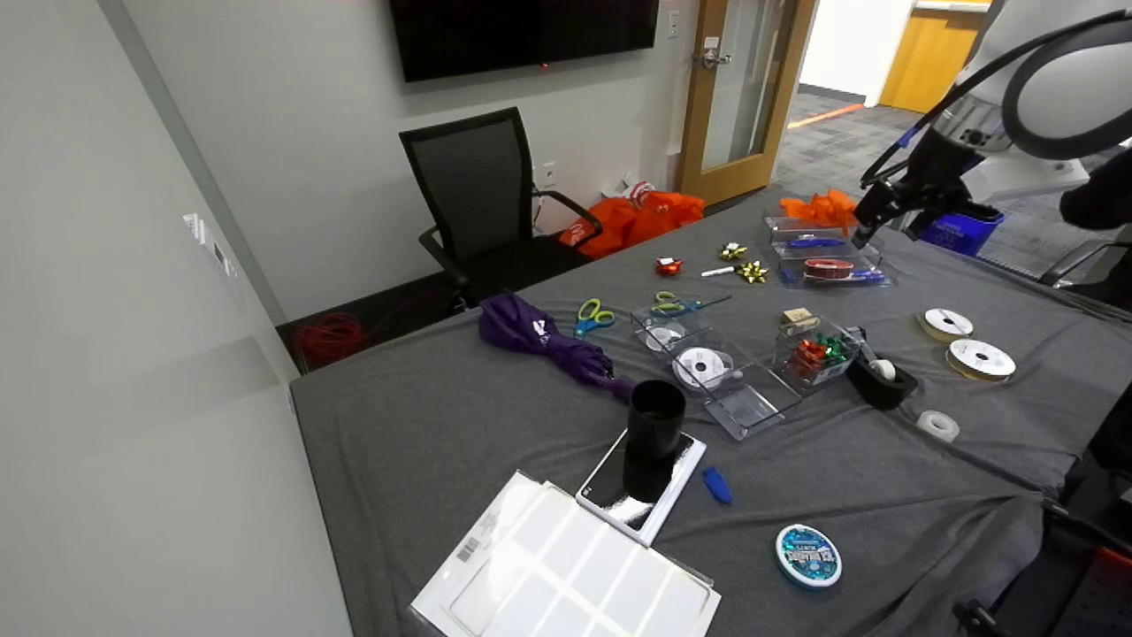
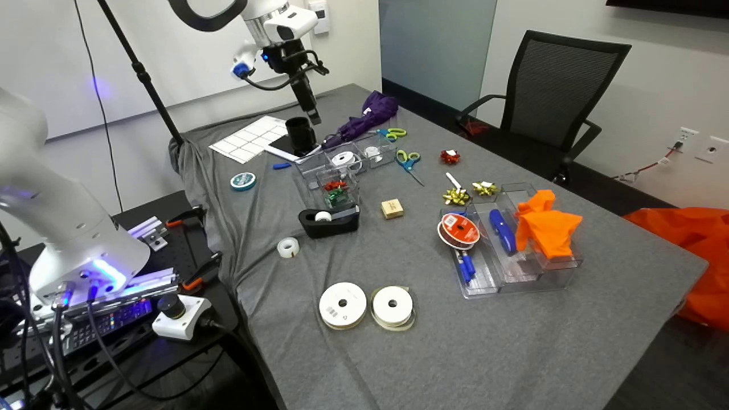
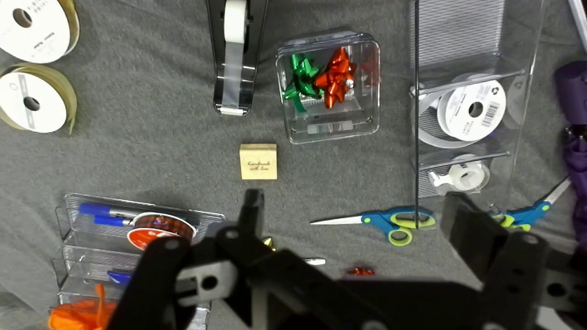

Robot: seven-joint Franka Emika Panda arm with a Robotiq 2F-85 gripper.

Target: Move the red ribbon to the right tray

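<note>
Pen tray [image 2: 484, 280]: nearer clear tray on the tabletop [image 2: 512, 353] in an exterior view; right-hand tray in both exterior views, left-hand in the wrist view.
Red ribbon [image 2: 460, 229]: lies in the pen tray, label up, at the blue pens [image 2: 468, 263]; whether it rests on them or leans on the wall cannot be told.
Ribbon status: judged already placed, provided "right" follows the exterior views. Confirm this before any motion.
Ribbon step: judged to be final clearance. Keep the tool [image 3: 357, 200] high, check that the ribbon sits stable, and avoid crossing low over the orange cloth [image 2: 547, 225] or tray walls.
Ribbon reseating: if required, centre over the ribbon, descend vertically, close across its rims, and keep the fingertips off pens and divider. Lift straight before shifting sideways.
Tool opening: fingers spread wide.
Tool contact: nothing gripped; apart from ribbon, trays and tabletop. It hangs well above the tabletop, with scissors [image 3: 378, 221] showing beneath and between its fingertips in the wrist view.
White-spool tray [image 3: 458, 36]: farther tray; holds a white spool [image 3: 463, 114] and a tape roll [image 3: 458, 172]. Judged not the destination; if it proves otherwise, the whole transfer remains to be done.
</note>
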